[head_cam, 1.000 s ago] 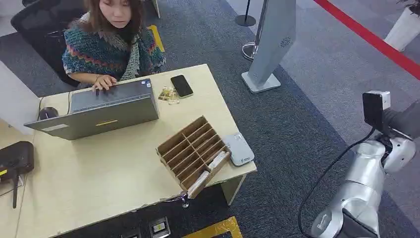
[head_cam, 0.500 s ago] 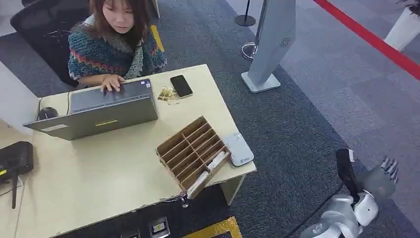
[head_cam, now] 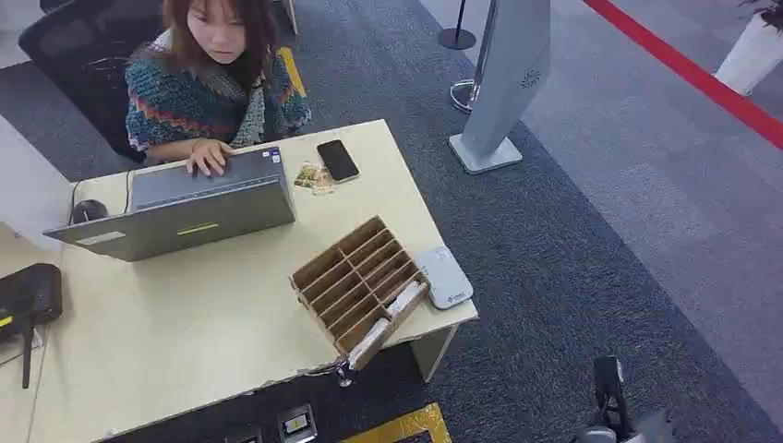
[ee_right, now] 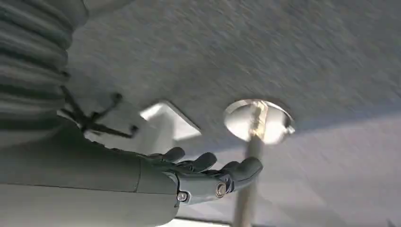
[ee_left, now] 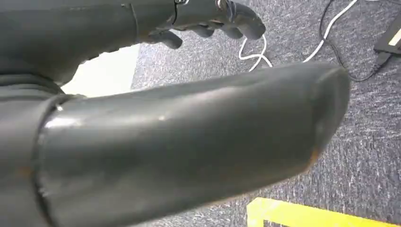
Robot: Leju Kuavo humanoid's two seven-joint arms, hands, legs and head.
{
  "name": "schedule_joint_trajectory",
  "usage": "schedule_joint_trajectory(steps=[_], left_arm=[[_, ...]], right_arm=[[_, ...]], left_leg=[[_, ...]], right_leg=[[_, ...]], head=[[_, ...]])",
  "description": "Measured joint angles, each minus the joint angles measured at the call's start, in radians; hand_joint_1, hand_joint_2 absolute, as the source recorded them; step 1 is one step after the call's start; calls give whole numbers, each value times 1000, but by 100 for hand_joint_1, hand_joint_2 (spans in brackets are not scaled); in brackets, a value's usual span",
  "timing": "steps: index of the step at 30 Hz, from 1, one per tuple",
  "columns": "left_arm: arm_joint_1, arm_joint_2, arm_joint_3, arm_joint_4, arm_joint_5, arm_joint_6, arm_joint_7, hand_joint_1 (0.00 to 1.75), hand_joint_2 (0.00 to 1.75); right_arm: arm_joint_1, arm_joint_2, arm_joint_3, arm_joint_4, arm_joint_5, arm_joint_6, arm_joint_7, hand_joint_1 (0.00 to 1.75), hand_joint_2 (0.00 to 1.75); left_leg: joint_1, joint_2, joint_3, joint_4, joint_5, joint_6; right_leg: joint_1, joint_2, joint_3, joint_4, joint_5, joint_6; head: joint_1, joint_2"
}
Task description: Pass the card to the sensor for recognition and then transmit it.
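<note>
A wooden slotted rack point(head_cam: 355, 281) stands at the desk's near right corner. Pale cards point(head_cam: 406, 297) lie in its nearest slots. Beside it at the desk's edge lies the flat grey-white sensor point(head_cam: 444, 277). My right arm point(head_cam: 609, 397) hangs low at the bottom right, far from the desk. In the right wrist view my right hand point(ee_right: 208, 174) has its fingers stretched out and holds nothing. My left hand point(ee_left: 208, 16) hangs over the carpet with loosely bent, separated fingers and nothing in it.
A person point(head_cam: 212, 83) sits behind the desk typing on a grey laptop point(head_cam: 185, 208). A black phone point(head_cam: 338, 160) and a small packet point(head_cam: 314, 176) lie nearby. A grey sign stand point(head_cam: 503, 83) and a post base point(ee_right: 257, 120) stand on the carpet. Cables point(ee_left: 283, 52) trail under my left hand.
My right arm has dropped from a raised position at the right edge to the bottom edge of the head view. The person leaned slightly to the right.
</note>
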Motion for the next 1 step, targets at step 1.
schedule_joint_trajectory(steps=[1], left_arm=[[0,1,0,0,-2,-3,2,0,0]], right_arm=[[2,-2,0,26,10,2,18,0,175]], left_leg=[[0,0,0,0,0,0]], right_leg=[[0,0,0,0,0,0]], head=[[0,0]])
